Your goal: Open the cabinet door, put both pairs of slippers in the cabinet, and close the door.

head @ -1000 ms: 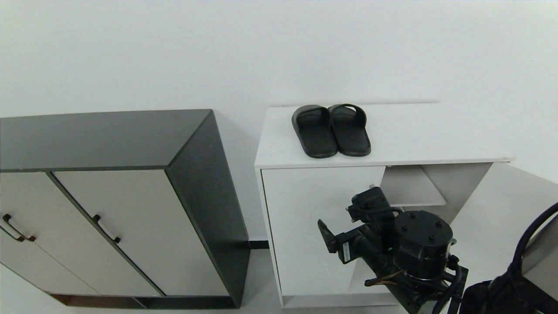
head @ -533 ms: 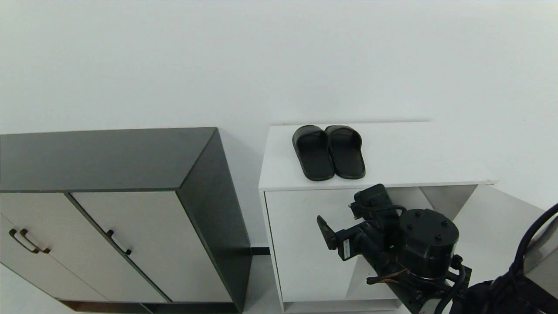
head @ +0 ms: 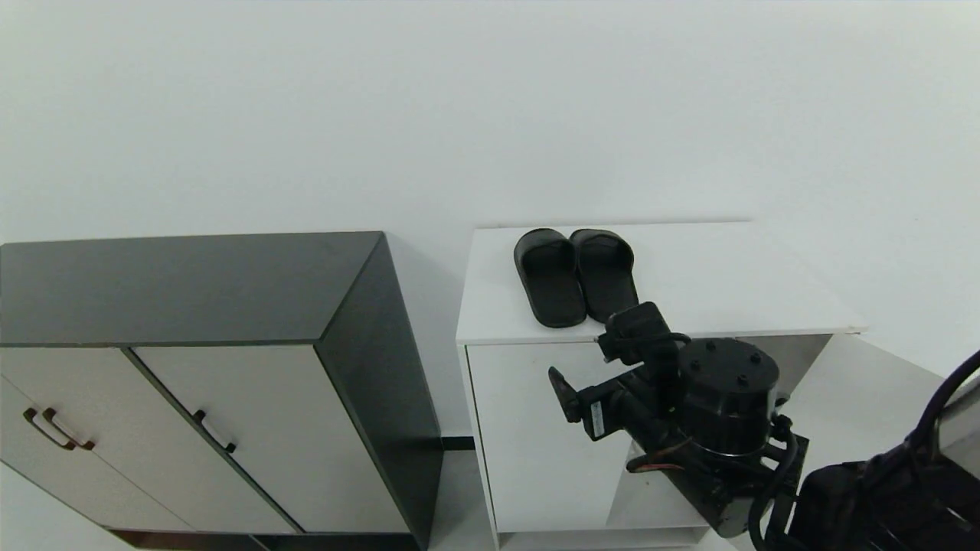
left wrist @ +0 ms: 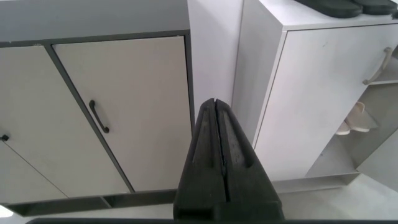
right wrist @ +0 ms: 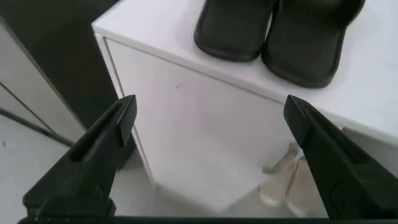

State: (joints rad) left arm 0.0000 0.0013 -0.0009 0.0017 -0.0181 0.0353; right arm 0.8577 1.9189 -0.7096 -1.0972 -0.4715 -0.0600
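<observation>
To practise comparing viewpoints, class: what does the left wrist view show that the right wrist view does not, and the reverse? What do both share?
Left wrist view's extras: the shut left gripper and a bar handle on the dark cabinet.
Right wrist view's extras: the open right gripper, fingers spread in front of the white cabinet.
Shared: the black slippers side by side on the white cabinet's top, that cabinet's door handle, and what looks like a pale slipper pair in its open compartment.
</observation>
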